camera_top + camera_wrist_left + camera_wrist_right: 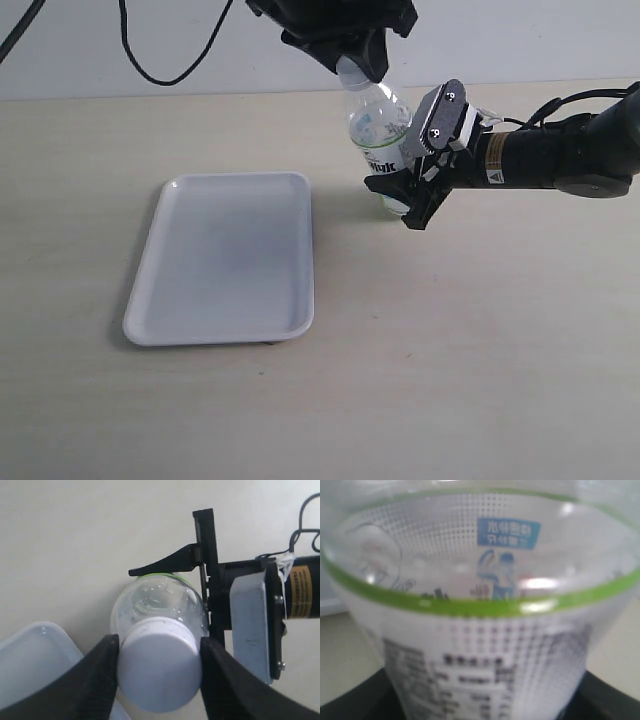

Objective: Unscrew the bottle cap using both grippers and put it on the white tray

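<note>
The clear bottle [380, 135] is held tilted just right of the white tray [225, 258]. My right gripper [412, 170], with grey plate jaws, comes in from the right and is shut on the bottle's labelled body [485, 630], which fills the right wrist view. From above, my black left gripper [355, 68] is shut on the white bottle cap [159, 662]. Its two black fingers [97, 680] press against opposite sides of the cap. In the exterior view the cap [349, 68] shows only partly under the fingers.
A corner of the tray [30, 660] shows beside the bottle in the left wrist view. A black cable [165, 60] hangs at the back left. The beige table [480, 350] surrounds the tray and the bottle.
</note>
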You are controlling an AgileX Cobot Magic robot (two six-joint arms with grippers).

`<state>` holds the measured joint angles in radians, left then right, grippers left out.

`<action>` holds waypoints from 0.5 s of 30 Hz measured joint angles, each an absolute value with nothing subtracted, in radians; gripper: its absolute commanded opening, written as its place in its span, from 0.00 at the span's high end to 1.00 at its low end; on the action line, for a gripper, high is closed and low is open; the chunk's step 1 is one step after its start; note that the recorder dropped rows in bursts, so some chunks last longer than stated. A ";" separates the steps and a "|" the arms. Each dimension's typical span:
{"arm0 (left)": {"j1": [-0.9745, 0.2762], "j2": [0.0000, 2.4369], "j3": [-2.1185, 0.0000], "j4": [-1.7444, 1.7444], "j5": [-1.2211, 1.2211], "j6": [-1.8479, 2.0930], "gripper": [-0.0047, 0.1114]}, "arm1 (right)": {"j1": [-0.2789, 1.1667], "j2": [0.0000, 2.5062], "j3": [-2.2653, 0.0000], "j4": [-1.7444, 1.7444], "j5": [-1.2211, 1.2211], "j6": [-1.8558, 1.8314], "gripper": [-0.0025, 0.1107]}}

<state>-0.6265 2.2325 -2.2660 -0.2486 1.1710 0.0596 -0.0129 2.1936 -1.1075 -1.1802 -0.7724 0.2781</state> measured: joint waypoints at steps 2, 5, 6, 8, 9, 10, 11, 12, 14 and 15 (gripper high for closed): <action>-0.626 2.232 -2.266 -0.249 1.173 -0.025 0.96 | -0.013 2.194 -1.107 -1.180 -0.772 0.278 0.98; -0.626 2.232 -2.266 -0.249 1.184 -0.151 0.96 | -0.013 2.194 -1.107 -1.180 -0.772 0.278 0.98; -0.626 2.232 -2.266 -0.249 1.190 -0.179 0.96 | -0.013 2.194 -1.107 -1.180 -0.772 0.276 0.98; -0.626 2.232 -2.266 -0.249 1.199 -0.221 0.96 | -0.013 2.194 -1.107 -1.184 -0.772 0.273 0.98; -0.626 2.232 -2.266 -0.249 1.199 -0.243 0.96 | -0.013 2.194 -1.107 -1.184 -0.772 0.273 0.98; -0.626 2.232 -2.266 -0.249 1.202 -0.264 0.96 | -0.013 2.194 -1.107 -1.184 -0.772 0.273 0.98; -0.626 2.232 -2.266 -0.249 1.202 -0.287 0.96 | -0.013 2.194 -1.107 -1.184 -0.772 0.273 0.98; -0.626 2.232 -2.266 -0.249 1.203 -0.314 0.96 | -0.013 2.194 -1.107 -1.184 -0.772 0.273 0.98; -0.626 2.232 -2.266 -0.249 1.206 -0.358 0.96 | -0.013 2.194 -1.107 -1.184 -0.774 0.273 0.98; -0.626 2.232 -2.266 -0.249 1.208 -0.380 0.96 | -0.013 2.194 -1.107 -1.184 -0.774 0.273 0.98</action>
